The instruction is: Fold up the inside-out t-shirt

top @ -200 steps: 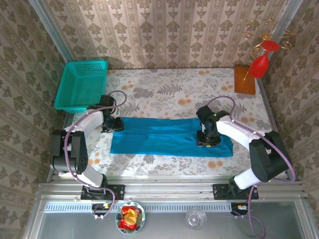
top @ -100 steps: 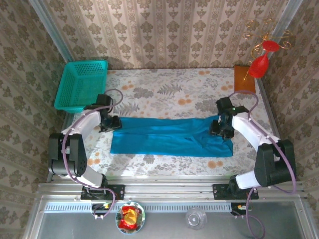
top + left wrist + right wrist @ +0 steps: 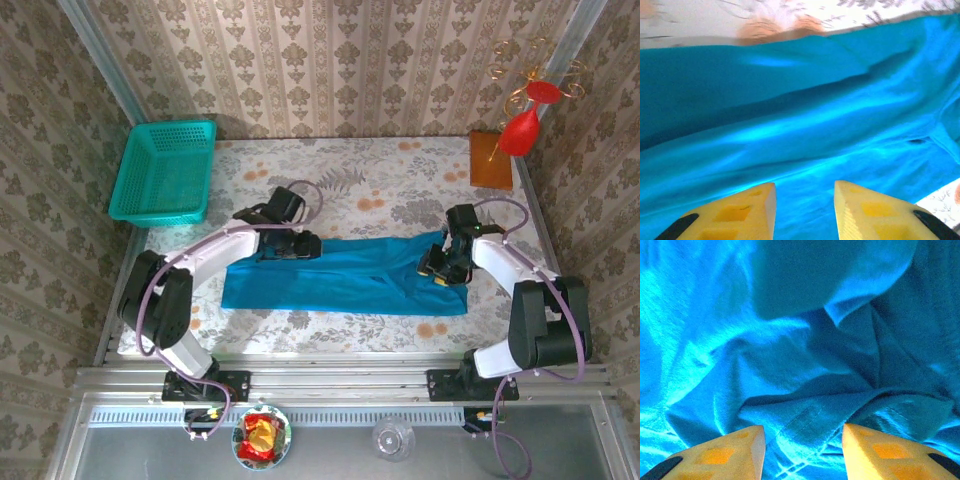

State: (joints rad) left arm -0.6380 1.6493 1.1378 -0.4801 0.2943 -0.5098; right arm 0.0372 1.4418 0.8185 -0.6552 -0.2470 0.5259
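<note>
Hangs the left gripper low over the far edge of the inside-out t-shirt, left of its middle, jaws partly apart above flat cloth, clamping nothing. Sets the right gripper at the shirt's right end, near the far corner, jaws likewise parted above a rumpled ridge of fabric. Cannot tell of any contact with that ridge, yet sees nothing pinched there either. Leaves the shirt as a long band stretched left to right across the middle of the surface, well apart from the teal basket at the far left corner. Reads as staging for a fold: one gripper toward each end of the far edge, probably placed to pinch cloth and carry it over. Against a second ago, finds the left gripper shifted from the shirt's left end inward along the far edge. Finds the right gripper shifted only slightly outward at the right end, with fabric now bunched beneath. Notes the band itself lying much where it was.
</note>
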